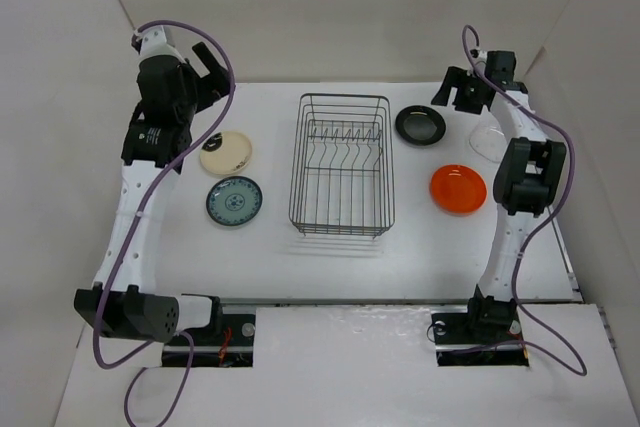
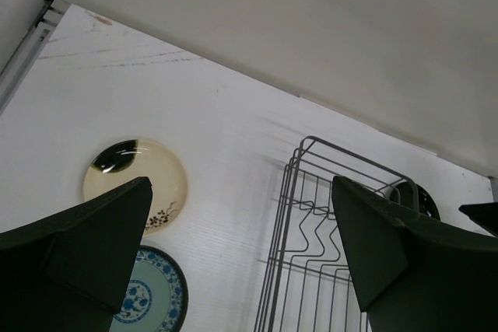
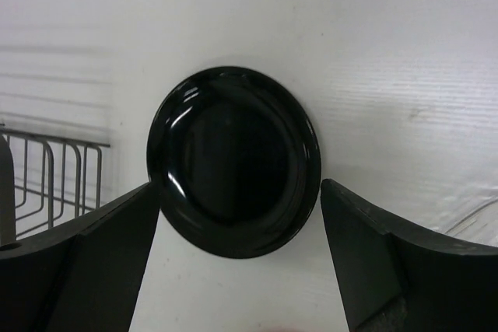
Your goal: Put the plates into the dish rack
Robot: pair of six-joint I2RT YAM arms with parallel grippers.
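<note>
Here the first pick is being set up. The right fingers (image 3: 85,262) stand spread wide and empty, hovering above the black plate (image 3: 233,161). That plate lies flat on the desk (image 1: 300,267), just right of the dish rack (image 1: 342,165). The left fingers (image 2: 85,246), likewise parted and holding nothing, hang over the cream plate (image 2: 134,184) and the blue-patterned plate (image 2: 152,297) on the rack's left. The orange plate (image 1: 458,189) and the clear plate (image 1: 487,140) lie further right. The rack holds nothing. The next move, by judgement: descend, pinch the black plate's raised rim, tip it upright, and slot it between two prongs. The black plate is round, glossy and probably slippery. The rack is thin dark wire, and the desk is matte white with fine ribbing.
</note>
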